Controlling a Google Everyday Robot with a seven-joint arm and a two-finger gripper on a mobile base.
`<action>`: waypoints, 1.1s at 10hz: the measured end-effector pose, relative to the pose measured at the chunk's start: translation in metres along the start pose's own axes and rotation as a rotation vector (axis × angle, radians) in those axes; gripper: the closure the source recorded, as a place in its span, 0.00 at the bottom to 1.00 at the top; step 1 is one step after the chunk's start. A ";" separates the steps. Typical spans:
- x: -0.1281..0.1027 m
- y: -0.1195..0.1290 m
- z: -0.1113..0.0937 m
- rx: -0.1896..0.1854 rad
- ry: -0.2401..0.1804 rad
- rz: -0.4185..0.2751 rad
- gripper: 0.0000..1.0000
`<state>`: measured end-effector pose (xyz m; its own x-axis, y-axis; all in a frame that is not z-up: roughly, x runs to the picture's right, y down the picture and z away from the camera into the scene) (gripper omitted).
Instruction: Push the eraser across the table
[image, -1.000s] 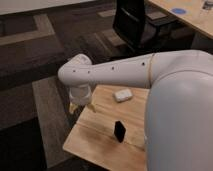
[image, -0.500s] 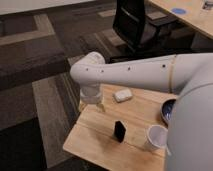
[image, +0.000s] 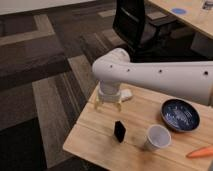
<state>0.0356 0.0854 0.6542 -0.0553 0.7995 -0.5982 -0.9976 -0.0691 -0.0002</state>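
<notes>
the white arm (image: 160, 77) reaches in from the right side and bends down over the far left part of the tabletop (image: 92, 134). at its end the end effector (image: 108, 105) points downward, near the far left edge of the wood. its two yellowish fingers (image: 97, 104) stand apart with a clear gap between them, and nothing is between them; the tips are low over the wood, but i cannot tell if they touch it. the eraser (image: 119, 131) is a small black block that stands upright on the tabletop, closer to the camera than the end effector and a little to its right, apart from it, with bare wood between the two. just behind the end effector lies a small white case (image: 126, 95), partly hidden by the wrist; whether they touch i cannot tell. to the right of the eraser stands a white cup (image: 158, 137), near it but not touching. further right is a blue bowl (image: 180, 115), and at the right edge lies an orange thing (image: 201, 152), cut by the frame. beyond the tabletop are a dark office chair (image: 132, 22) on striped carpet (image: 45, 75), and another pale desk (image: 195, 17) with a blue disc (image: 178, 10).
</notes>
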 end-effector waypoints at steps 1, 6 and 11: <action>0.015 -0.005 0.002 0.003 -0.011 -0.014 0.35; 0.055 -0.021 0.025 0.031 -0.003 -0.068 0.35; 0.065 -0.028 0.064 -0.018 0.089 -0.126 0.35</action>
<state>0.0570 0.1779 0.6666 0.0750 0.7465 -0.6611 -0.9955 0.0172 -0.0935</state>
